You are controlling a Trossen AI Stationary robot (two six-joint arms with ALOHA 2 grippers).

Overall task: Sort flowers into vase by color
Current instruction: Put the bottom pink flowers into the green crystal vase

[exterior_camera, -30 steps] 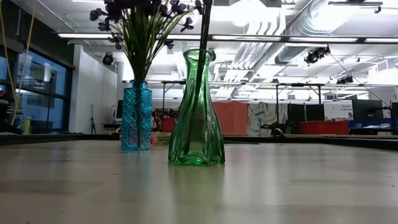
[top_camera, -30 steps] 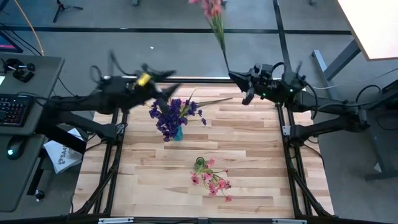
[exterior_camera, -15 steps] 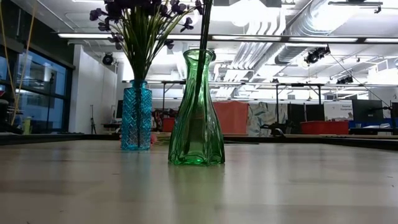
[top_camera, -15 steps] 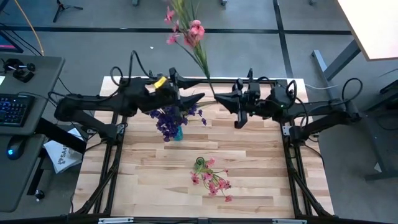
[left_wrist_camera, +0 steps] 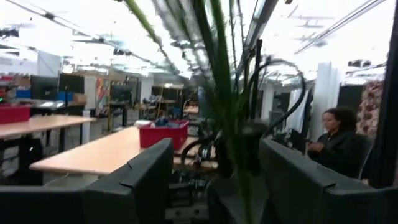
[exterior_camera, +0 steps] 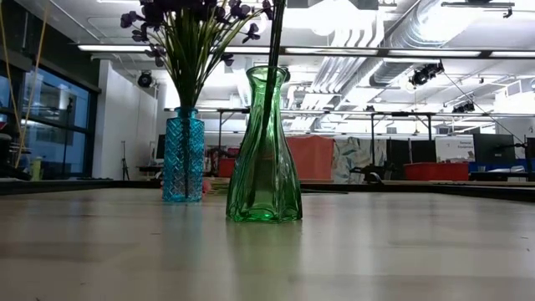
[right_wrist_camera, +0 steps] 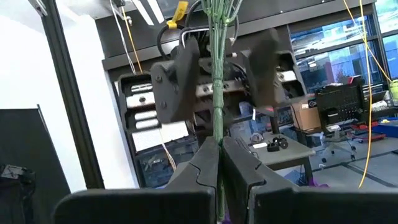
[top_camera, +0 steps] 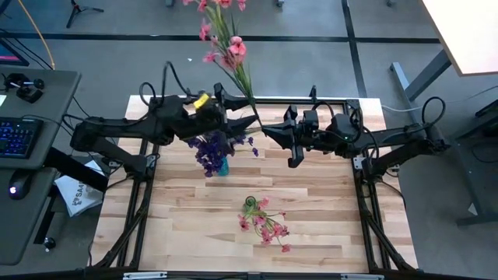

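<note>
My right gripper is shut on a pink-blossomed sprig above the far middle of the table. The sprig rises from it, leaning to the far left. My left gripper is open just left of it, fingers standing on either side of the stem without touching. A blue vase holds purple sprigs under the left gripper. A green vase nearer the front holds pink sprigs; both vases stand upright on their bases. My right gripper pinches the pink sprig's green stem low down, between its two fingers. The fingers come level from the table's right and lie across the stem. The sprig is lifted clear, standing up above the fingers and tilted.
The wooden table top has bare room to the right of and in front of the green vase. A black frame rail runs along each side. A desk with a keyboard stands off the table's left; a person sits in the room beyond.
My right gripper has moved from near the middle of the far edge toward the front and a little left, carrying the pink sprig, whose top now leans farther left. My left gripper has swung right toward it, over the blue vase, and now stands astride the stem.
</note>
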